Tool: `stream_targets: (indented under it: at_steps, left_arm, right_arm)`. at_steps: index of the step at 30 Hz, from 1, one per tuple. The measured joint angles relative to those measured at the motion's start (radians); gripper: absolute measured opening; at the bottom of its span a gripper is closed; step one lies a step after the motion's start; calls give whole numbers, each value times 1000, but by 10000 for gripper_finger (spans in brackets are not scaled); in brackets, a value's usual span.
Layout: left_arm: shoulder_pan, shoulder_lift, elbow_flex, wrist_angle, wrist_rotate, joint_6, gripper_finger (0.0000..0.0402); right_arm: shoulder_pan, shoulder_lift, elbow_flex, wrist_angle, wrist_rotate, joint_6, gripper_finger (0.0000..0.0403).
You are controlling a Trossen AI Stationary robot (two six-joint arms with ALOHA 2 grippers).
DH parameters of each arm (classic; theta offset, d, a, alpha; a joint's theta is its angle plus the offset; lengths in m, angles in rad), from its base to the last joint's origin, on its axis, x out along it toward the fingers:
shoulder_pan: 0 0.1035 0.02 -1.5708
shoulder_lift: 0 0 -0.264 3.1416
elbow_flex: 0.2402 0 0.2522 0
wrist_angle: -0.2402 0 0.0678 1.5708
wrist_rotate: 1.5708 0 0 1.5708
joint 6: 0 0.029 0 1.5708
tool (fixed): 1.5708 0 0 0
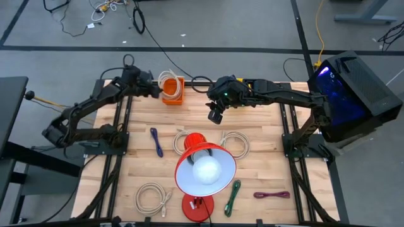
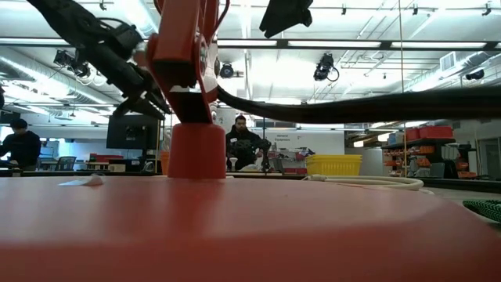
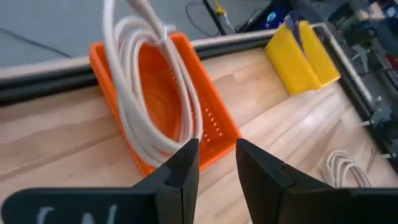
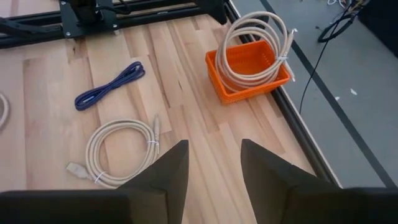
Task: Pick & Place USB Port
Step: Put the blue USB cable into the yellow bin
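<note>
Left end effector (image 1: 153, 90) sits just beside the orange basket (image 1: 173, 94) at the far edge of the tabletop (image 1: 265, 139). A white cable coil (image 1: 168, 81) stands in the basket, sticking up over its rim. Right end effector (image 1: 216, 116) hangs near the middle.

Seen from the left wrist, its fingers (image 3: 180, 171) have a narrow gap and hold nothing; the coil (image 3: 155, 87) leans inside the basket (image 3: 211, 118).

Seen from the right wrist, those fingers (image 4: 168, 168) are apart and empty too.

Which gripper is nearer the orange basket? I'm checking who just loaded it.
Left. The left gripper sits right beside the orange basket, jaws open; the right gripper hangs farther off, toward the table's middle.
</note>
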Motion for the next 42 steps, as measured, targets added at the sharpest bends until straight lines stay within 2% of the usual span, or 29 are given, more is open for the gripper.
stream_targets:
  at_steps: [3,7,10,13,17,23,28,33,42]
  left_arm:
    - [-1,-17,0,-30,-3,-22,110]
    - [-28,-21,0,-99,100,-48,110]
    - [-80,-21,0,-188,147,-48,110]
    - [-161,-22,0,-278,144,-45,110]
    - [-284,-22,0,-439,68,-48,110]
    - [-469,-37,0,-663,-99,-238,110]
    - [-597,-62,0,-680,-147,-486,110]
    - [-711,-56,0,-693,-295,-676,110]
    - [-888,43,0,-641,-342,-939,110]
  right_arm:
    - [0,0,0,0,0,-3,149]
    - [0,0,0,0,7,-10,149]
    - [0,0,0,0,16,-13,149]
    - [0,0,0,-1,26,-22,149]
    - [-2,0,0,-6,27,-26,149]
    - [-2,0,0,-24,27,-33,149]
    - [-2,0,0,-28,27,-54,149]
    - [-2,0,0,-28,27,-83,149]
    - [-2,0,0,-40,26,-141,149]
